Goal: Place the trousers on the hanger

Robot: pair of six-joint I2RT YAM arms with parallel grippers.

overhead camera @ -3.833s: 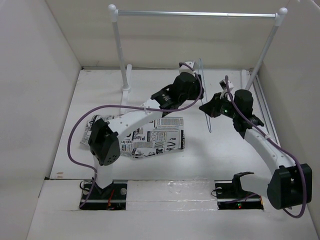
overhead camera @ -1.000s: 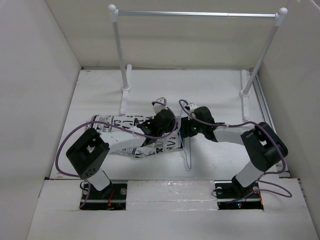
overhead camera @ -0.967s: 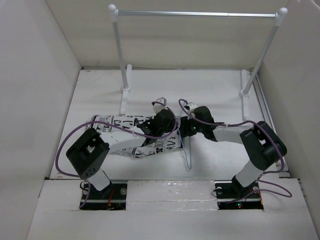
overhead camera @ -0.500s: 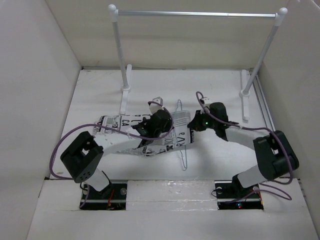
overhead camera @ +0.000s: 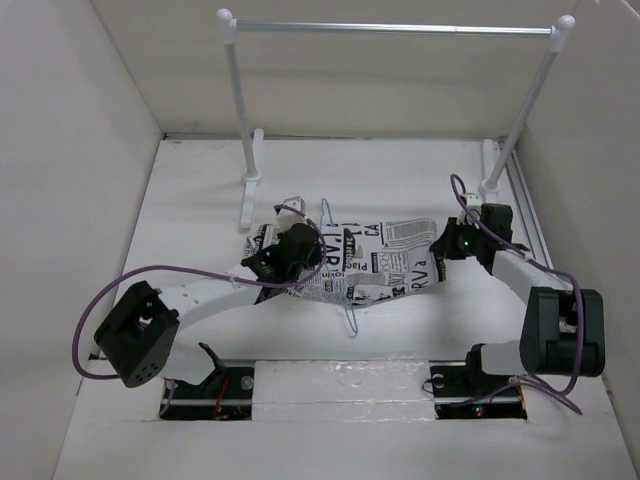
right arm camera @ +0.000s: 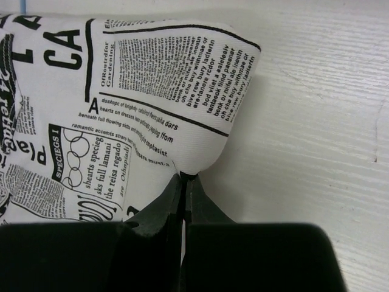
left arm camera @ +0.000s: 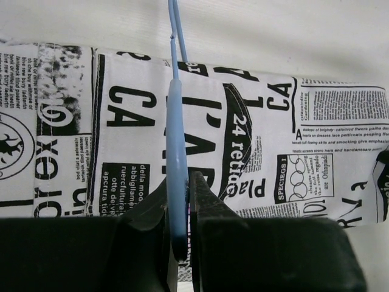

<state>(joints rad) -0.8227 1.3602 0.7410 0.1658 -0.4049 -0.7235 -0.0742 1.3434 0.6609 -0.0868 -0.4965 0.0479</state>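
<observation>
The trousers, white with black newspaper print, lie stretched left to right across the middle of the table. The hanger, thin pale blue wire, crosses them from the back towards the front edge. My left gripper is shut on the hanger's wire, with the printed cloth spread flat beneath it. My right gripper is at the trousers' right end. In the right wrist view this gripper is shut on a pinched fold at the edge of the cloth.
A rack with white posts and a silver rail stands at the back, its feet at the left and right. White walls close in the table on three sides. Purple cables loop off both arms.
The right gripper shut on the trousers' end and drew it to the right, spreading the cloth past the hanger. The left arm shifted left and forward with the hanger.
</observation>
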